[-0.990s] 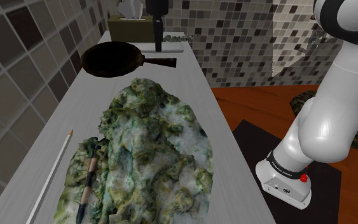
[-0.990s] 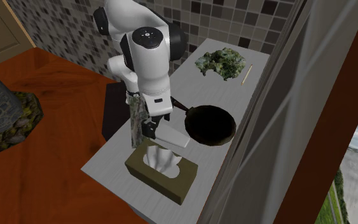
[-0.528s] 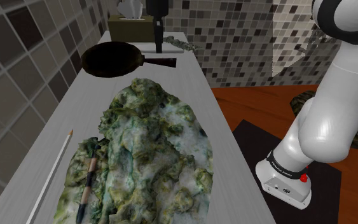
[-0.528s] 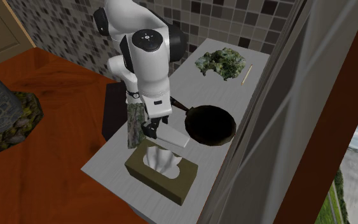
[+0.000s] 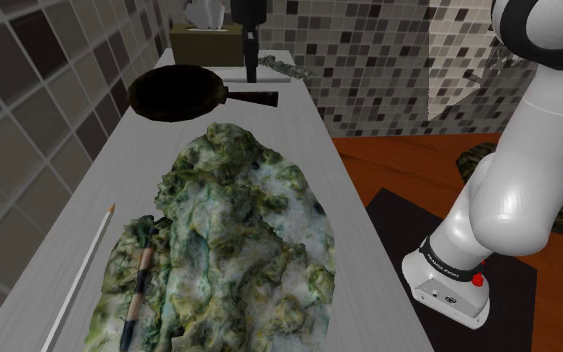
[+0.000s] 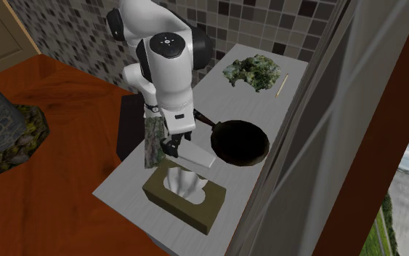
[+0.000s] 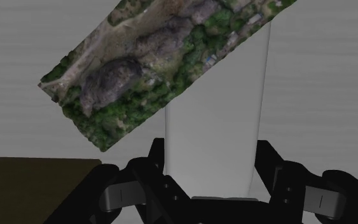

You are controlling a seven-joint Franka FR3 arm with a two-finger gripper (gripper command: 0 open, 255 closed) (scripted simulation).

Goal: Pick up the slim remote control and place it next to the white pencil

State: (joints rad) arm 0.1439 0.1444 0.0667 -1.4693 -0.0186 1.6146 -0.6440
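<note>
Near left edge of desk [image 5: 357,245]: white pencil [image 5: 87,262]. Mid-desk: 1 mossy lump [image 5: 239,230]. Beyond: dark pan [image 5: 177,95]. At far end, by tissue box [image 5: 204,42]: end effector [image 7: 210,153] clamped onto slim remote [image 7: 215,114], 2 fingers [image 7: 157,156] against its long sides, mottled green slab [image 7: 165,63] crossing its far end.

No legible text, label, brand, number or sign anywhere. Only some tiny pale marks on the dark band around the foot of the white robot arm [image 5: 449,262] in the shoulder view, too small to read. Just below, a small round emblem on the white base block [image 5: 456,297], also not possible to read.
</note>
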